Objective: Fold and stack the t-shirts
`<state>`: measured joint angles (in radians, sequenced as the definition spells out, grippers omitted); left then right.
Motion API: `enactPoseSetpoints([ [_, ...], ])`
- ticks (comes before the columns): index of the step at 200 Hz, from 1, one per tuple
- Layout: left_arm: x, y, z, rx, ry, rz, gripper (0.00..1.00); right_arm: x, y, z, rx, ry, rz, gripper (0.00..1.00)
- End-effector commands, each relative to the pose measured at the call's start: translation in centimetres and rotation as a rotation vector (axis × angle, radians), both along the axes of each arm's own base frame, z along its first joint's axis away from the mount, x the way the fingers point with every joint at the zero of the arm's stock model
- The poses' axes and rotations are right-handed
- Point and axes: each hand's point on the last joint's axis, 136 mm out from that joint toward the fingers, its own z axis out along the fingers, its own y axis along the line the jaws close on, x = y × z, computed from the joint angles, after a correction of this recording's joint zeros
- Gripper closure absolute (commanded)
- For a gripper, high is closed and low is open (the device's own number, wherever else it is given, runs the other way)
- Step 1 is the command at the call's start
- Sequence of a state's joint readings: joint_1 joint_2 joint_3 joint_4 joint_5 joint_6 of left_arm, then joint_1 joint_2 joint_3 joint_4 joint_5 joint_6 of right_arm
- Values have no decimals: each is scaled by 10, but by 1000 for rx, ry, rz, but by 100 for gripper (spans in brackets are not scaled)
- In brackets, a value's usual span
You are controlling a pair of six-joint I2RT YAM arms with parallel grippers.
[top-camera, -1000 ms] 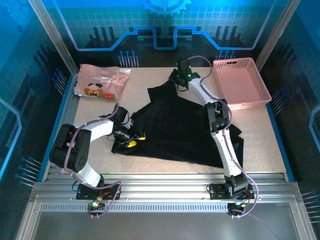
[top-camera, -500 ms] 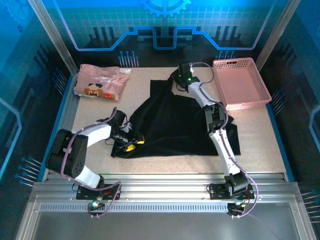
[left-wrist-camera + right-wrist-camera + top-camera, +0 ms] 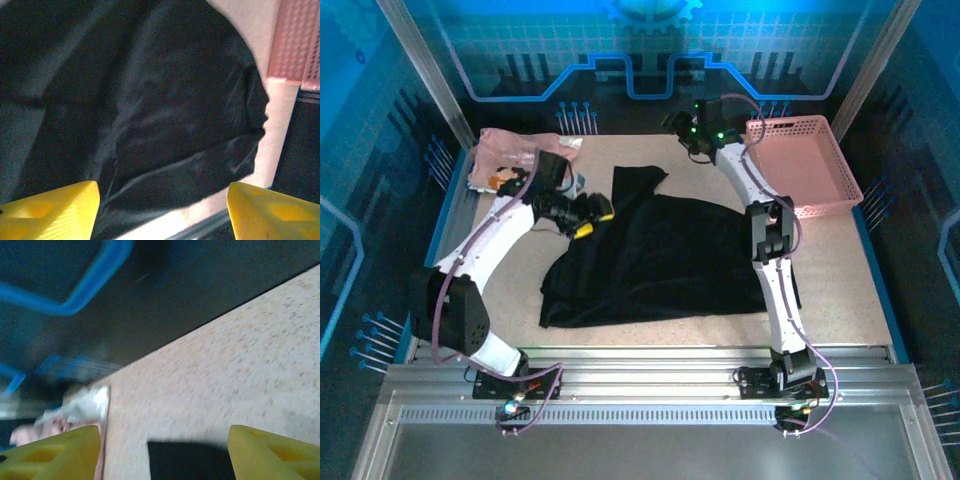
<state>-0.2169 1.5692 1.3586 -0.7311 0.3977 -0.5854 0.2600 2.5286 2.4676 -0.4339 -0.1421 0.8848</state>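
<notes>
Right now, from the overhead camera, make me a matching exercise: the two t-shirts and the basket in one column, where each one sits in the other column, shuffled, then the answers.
Column one
1. black t-shirt
2. pink t-shirt
3. mesh basket

Column two
a. far right corner
b. spread loosely across the middle
c. folded in the far left corner

Pairs: 1-b, 2-c, 3-a
</notes>
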Motion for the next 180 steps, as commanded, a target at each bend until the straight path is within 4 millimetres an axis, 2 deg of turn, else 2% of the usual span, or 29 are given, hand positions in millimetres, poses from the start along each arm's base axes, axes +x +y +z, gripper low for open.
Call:
enactPoseSetpoints([
  [1, 37, 20, -27, 95, 46, 65, 31, -83, 25, 8, -157, 122, 276, 30],
  [7, 52, 21, -31, 101, 37, 74, 31, -99, 26, -2, -201, 159, 308, 30],
  [9, 57, 21, -32, 101, 31, 75, 31, -105, 27, 3, -208, 153, 318, 30],
  [15, 72, 19, -34, 98, 11, 76, 32, -121, 29, 1, -222, 170, 343, 30],
  [18, 79, 18, -34, 96, 0, 77, 32, -130, 30, -7, -224, 193, 353, 30],
  [20, 84, 17, -35, 94, -7, 78, 32, -134, 30, -4, -219, 191, 358, 30],
  [45, 136, 2, -49, 49, -55, 83, 40, -192, 30, -34, -206, 269, 377, 31],
  [66, 171, -11, -61, -20, -89, 98, 53, -226, 24, -59, -232, 332, 381, 32],
  [86, 194, -24, -71, -78, -104, 110, 61, -246, 22, -78, -222, 373, 380, 33],
  [101, 206, -32, -79, -106, -107, 126, 68, -257, 21, -93, -242, 403, 389, 34],
  [117, 215, -41, -85, -127, -111, 127, 69, -270, 23, -112, -255, 450, 413, 35],
  [140, 215, -50, -115, -77, -48, 113, 71, -285, 23, -133, -285, 512, 434, 35],
  [164, 210, -38, -154, 16, 34, 151, 73, -297, 23, -142, -335, 543, 470, 36],
  [180, 208, -26, -170, 98, 66, 164, 73, -304, 13, -146, -403, 579, 478, 35],
])
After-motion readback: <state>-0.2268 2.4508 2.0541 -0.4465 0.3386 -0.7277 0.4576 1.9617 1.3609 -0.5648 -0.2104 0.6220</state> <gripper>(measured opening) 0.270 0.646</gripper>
